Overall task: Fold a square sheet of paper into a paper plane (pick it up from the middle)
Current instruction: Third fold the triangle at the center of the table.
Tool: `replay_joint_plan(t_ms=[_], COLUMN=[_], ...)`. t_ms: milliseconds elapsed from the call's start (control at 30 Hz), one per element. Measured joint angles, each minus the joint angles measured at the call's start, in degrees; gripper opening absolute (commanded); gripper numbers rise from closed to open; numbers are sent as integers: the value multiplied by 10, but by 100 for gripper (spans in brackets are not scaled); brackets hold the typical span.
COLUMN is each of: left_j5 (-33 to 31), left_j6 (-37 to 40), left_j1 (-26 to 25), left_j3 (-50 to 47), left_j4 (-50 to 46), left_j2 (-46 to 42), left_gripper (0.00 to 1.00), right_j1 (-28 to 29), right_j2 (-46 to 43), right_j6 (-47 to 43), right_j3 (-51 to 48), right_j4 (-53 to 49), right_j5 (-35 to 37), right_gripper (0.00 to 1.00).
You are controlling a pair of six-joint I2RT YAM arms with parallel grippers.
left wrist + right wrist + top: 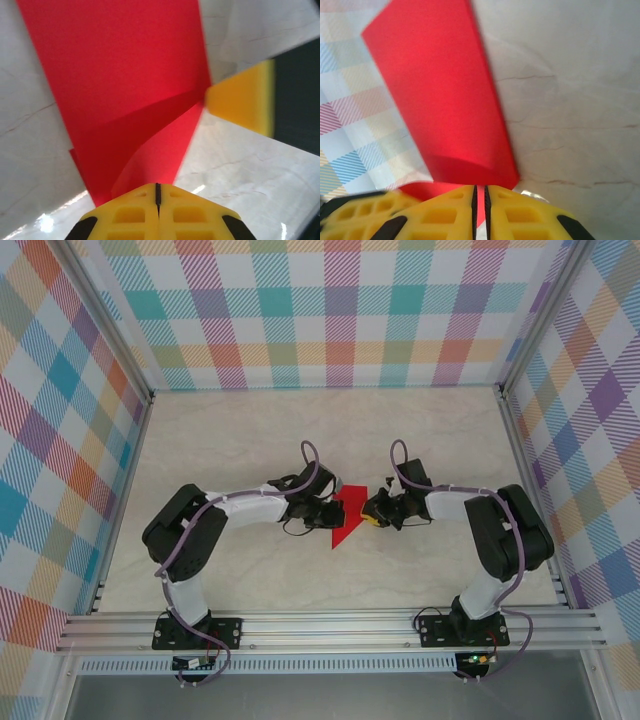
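Top external: partly folded square sheet of paper point(347, 518) is at centre of table point(250, 440), long axis running 1 o'clock to 7 o'clock, sharp tip at 7. Left gripper point(322, 512) pinches its 9 o'clock edge, jaws pressed fully together on it. Right gripper point(378, 510) nips the 3 o'clock edge, jaws a sliver apart. Judgement: thin, light, floppy, creases and tears easily; best gripped at the layered, folded edges.
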Motion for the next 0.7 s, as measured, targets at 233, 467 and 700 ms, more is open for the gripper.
replay_joint_plan(t_ms=[233,467,700], left_j5=[-39,-40,-41], left_j6=[-2,-4,-4], left_j1=[0,0,0], left_j3=[-3,-7,-9], left_j4=[-1,7,10], left_j2=[19,20,20], left_gripper=[0,0,0], right_j1=[13,51,70], right_j2=[-38,-6,47], right_j6=[-16,-16,-12], right_j3=[12,26,39], right_j4=[-2,2,16], right_j5=[-29,-35,-31], right_gripper=[16,12,11])
